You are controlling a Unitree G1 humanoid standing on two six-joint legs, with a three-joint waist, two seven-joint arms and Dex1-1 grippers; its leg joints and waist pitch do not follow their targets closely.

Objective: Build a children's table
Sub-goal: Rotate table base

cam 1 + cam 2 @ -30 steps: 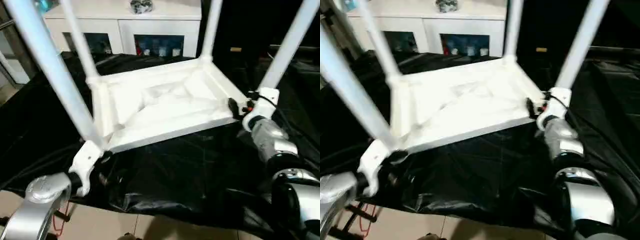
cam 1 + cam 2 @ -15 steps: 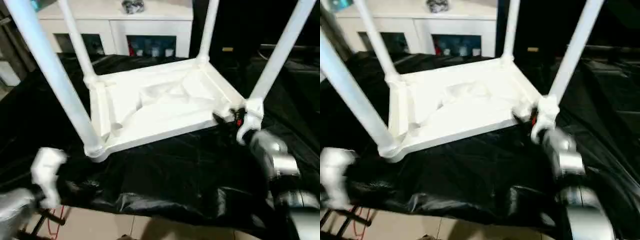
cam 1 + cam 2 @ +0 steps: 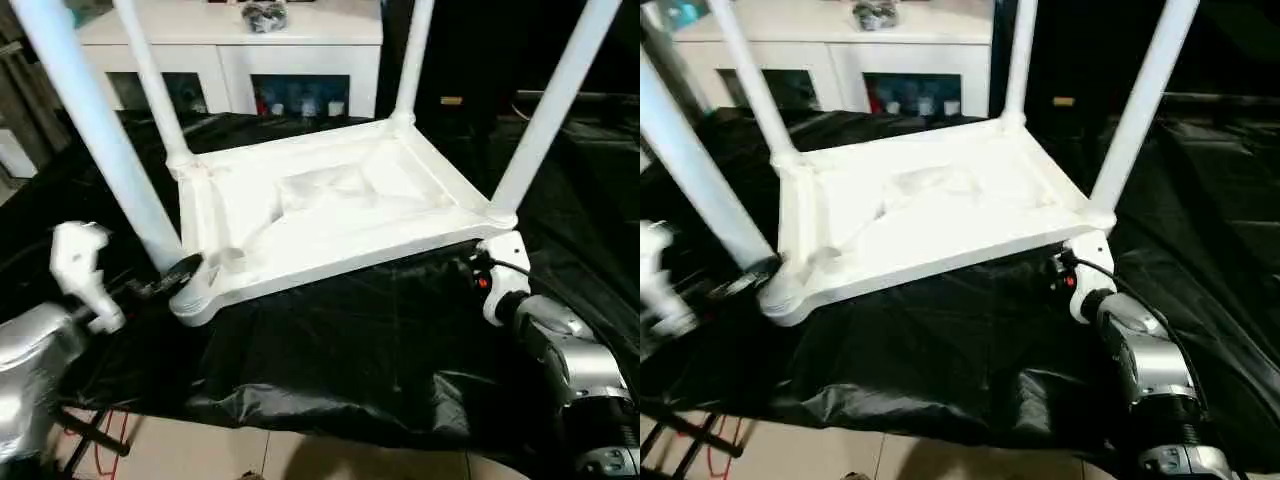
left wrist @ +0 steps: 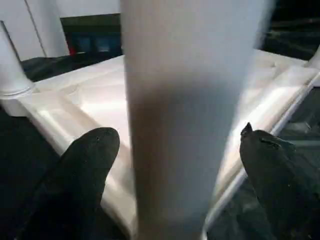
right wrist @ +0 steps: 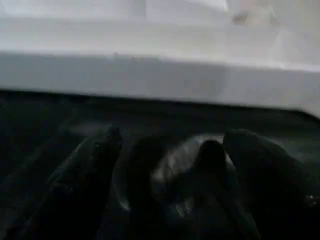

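While the tabletop (image 3: 320,215) lies upside down mid-way on the black sheet (image 3: 380,350) with four legs (image 3: 545,110) standing in its corners, the head views show both grippers near its front corners. From the left wrist, the left gripper (image 4: 175,155) gapes wide around the near leg (image 4: 190,100), fingers apart from it. From the right wrist, the right gripper (image 5: 167,160) stands open and empty before the tabletop's edge.

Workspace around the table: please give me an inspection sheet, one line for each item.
Surface: black sheet, wrinkled.
Job's things: tabletop upside down, four legs standing in its corners.
Clutter: nothing seen.
Grippers: left gripper open, its fingers either side of the near left leg, not touching; right gripper open, empty, below the tabletop's edge.
Cables: black cable at right wrist.
Surroundings: white cabinet behind.
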